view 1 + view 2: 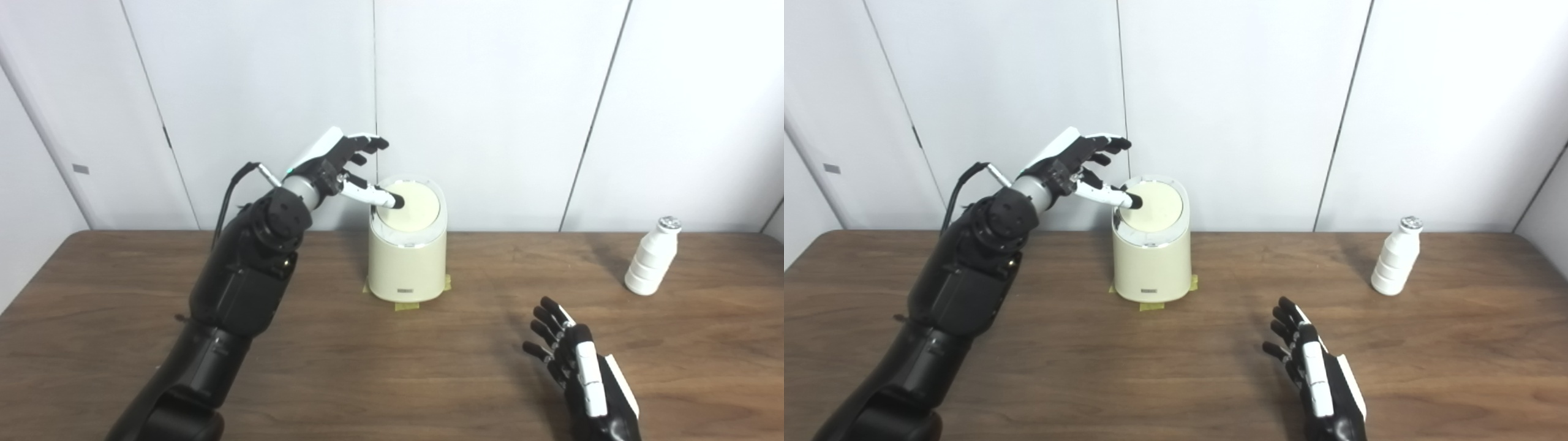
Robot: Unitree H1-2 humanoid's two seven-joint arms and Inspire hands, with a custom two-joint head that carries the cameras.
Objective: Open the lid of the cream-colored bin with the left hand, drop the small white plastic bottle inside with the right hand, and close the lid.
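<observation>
The cream-colored bin stands at the middle back of the table, its round lid tilted. My left hand is raised at the bin's left, fingers apart, with its thumb tip resting on the lid's left edge. The small white plastic bottle stands upright at the far right of the table. My right hand is open and empty above the table's front right, well short of the bottle.
The wooden table runs to a white panelled wall behind. Yellow tape marks the bin's base. A cable loops off my left forearm.
</observation>
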